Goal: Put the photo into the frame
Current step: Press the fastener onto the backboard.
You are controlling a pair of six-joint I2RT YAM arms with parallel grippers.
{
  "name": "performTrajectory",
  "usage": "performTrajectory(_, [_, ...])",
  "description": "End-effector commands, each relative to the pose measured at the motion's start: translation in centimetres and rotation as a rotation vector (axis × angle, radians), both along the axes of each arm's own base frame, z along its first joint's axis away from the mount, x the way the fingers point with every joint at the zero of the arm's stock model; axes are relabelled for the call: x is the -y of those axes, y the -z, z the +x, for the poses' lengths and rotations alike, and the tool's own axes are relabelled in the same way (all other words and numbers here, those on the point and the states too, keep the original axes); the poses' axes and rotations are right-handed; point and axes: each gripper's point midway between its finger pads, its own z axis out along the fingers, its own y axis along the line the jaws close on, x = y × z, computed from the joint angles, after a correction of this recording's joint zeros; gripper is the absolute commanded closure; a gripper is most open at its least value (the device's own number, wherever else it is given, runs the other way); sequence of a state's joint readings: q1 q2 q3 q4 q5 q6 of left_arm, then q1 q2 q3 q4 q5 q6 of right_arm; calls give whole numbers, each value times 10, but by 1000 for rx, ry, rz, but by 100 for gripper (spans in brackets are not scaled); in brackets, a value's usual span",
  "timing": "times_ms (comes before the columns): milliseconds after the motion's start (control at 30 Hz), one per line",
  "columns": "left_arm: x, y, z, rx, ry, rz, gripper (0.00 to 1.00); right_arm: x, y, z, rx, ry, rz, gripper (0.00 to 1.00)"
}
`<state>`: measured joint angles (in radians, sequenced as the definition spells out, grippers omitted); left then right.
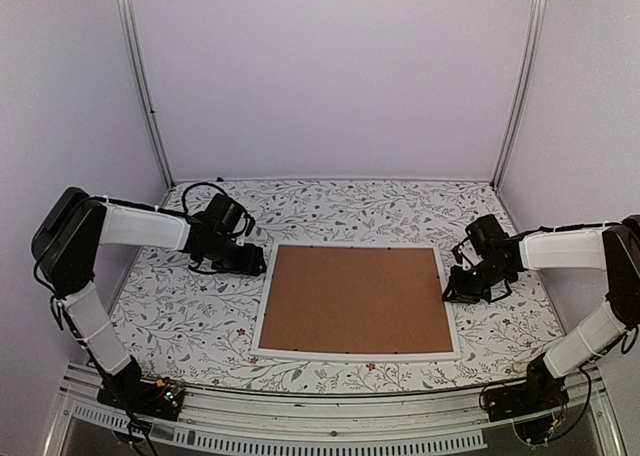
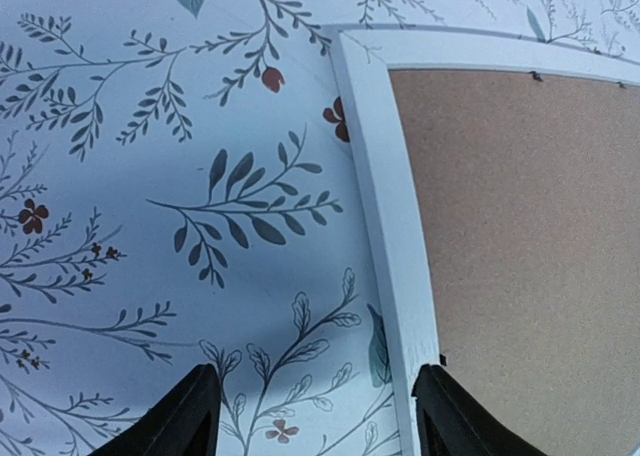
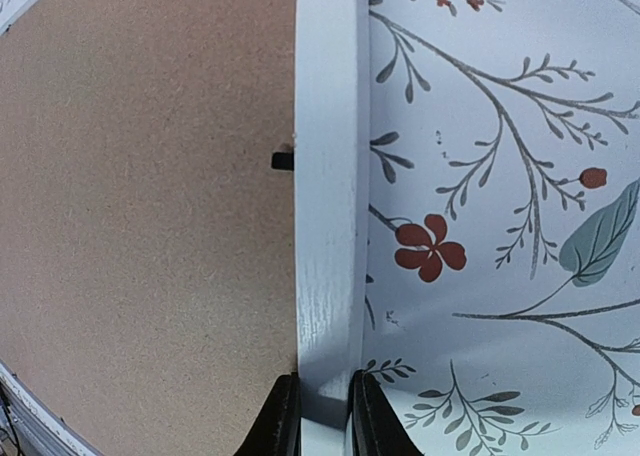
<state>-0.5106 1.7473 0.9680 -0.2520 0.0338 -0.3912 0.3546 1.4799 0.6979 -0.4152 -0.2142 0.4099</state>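
Two arms work opposite short sides of the frame [image 1: 350, 354], which lies flat on the floral table [image 1: 180, 316] with its back up and the brown backing board [image 1: 355, 298] filling the opening.

- Right gripper [image 3: 325, 416]: pinched on the right rail, one finger each side, just below a small black tab [image 3: 282, 160].
- Left gripper [image 2: 315, 416]: fingers spread, straddling the left rail near its far corner, not gripping.
- Photo: not visible; possibly under the board, cannot tell.

Judgement: the step is taking hold of both sides. Close the left fingers squarely on the rail first. Then raise both ends level and together, since a one-sided lift could twist the thin frame.
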Motion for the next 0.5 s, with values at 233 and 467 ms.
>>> performTrajectory(233, [17, 10, -4, -33, 46, -3, 31, -9, 2, -2, 0, -13, 35, 83])
performTrajectory(467, [20, 19, -5, -51, 51, 4, 31, -8, 0, -1, 6, -13, 31, 83])
